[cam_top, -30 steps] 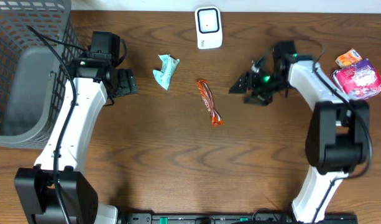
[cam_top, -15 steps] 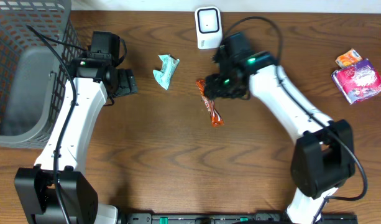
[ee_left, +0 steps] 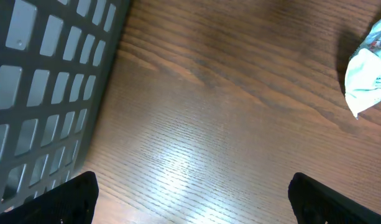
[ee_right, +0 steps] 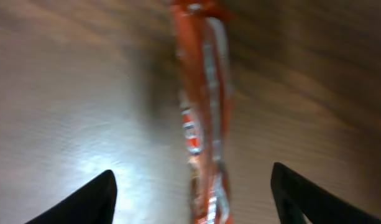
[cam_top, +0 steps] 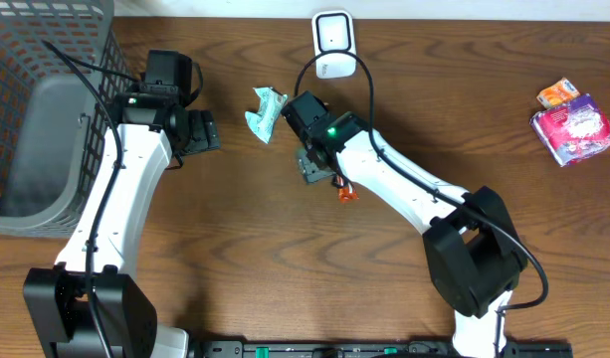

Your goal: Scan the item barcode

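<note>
I've swung my right gripper (ee_right: 193,186) over the orange wrapper (ee_right: 199,93), jaws wide apart and holding nothing, so I judge the pickup for scanning comes next.

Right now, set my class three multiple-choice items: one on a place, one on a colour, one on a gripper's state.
1. The grey basket stands: A by the left arm; B by the right one; C between both.
2. The wrapper under the right gripper is: A teal; B orange; C pink.
3. The right gripper is: A shut on the wrapper; B open over it; C open, far away.
Key: A, the overhead view shows it at that side; B, it shows orange; B, fingers stand apart, clear of it.
</note>
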Controlling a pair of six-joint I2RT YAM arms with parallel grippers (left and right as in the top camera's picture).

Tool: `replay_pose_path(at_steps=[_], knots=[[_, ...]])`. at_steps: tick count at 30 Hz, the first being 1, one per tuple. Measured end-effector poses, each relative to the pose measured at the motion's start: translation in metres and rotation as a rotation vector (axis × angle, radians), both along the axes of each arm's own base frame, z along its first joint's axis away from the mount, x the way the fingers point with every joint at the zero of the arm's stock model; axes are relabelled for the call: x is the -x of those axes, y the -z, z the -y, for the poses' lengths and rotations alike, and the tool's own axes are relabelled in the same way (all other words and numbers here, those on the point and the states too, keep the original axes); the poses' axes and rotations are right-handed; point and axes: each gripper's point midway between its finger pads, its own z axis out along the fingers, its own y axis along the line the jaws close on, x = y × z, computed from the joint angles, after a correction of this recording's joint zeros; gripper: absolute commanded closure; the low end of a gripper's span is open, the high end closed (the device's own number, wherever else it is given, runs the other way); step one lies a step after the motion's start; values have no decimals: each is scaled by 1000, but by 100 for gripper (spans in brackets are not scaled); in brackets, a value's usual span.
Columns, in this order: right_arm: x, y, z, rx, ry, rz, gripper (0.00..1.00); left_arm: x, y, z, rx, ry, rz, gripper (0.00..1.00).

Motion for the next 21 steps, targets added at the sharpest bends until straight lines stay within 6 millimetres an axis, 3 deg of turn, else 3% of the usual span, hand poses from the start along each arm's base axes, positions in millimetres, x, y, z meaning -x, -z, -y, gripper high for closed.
replay_pose_path(at_steps=[21], knots=[[-5,6,13,66,25,24,28,0,0,0,0,0,0,2]])
